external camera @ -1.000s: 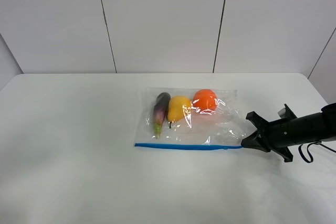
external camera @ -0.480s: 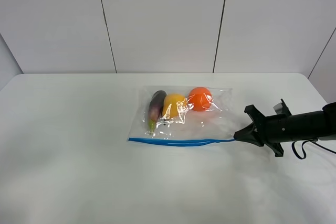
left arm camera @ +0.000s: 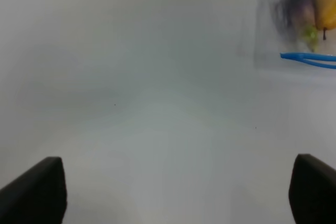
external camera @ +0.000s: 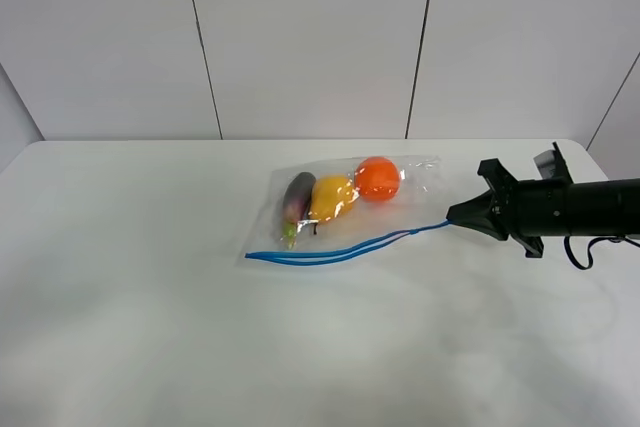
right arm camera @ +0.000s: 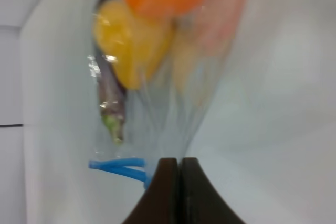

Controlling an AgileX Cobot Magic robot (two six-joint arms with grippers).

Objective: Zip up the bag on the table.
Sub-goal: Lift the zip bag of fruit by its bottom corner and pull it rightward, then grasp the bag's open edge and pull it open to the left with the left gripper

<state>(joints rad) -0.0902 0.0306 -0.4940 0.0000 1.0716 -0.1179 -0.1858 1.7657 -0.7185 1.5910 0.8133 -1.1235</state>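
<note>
**Exterior high.** The bag [external camera: 400, 209] is lying on the table [external camera: 150, 297], right of centre, with the eggplant [external camera: 296, 202], yellow fruit [external camera: 330, 197] and orange [external camera: 378, 178] bunched toward its far side. The right gripper [external camera: 452, 217] is reaching in from the right and pinching the right end of the blue strip [external camera: 340, 249]. A second ago that strip was lying flat and straight along the near edge. Now its right end is being lifted up off the table, so the strip is slanting, and it is showing as two separate blue lines. The bag has also slid left and turned. I judge the bag is being dragged rather than zipped, and the mouth is still looking open. The left arm is not showing here.

**Left wrist.** The left gripper [left arm camera: 176, 187] is hanging over bare table with its fingers [left arm camera: 31, 192] spread wide and nothing between them. Only a corner of the bag [left arm camera: 265, 30] is showing, well apart from it. Pinning the bag with this arm would probably stop the sliding.

**Right wrist.** The right gripper [right arm camera: 177, 162] is showing its fingers pressed fully together, with the strip [right arm camera: 118, 166] coming out beside them in two strands. Whether a slider is in the grip, I cannot tell. The bag [right arm camera: 210, 85] is stretching away from the fingertips, blurred.
</note>
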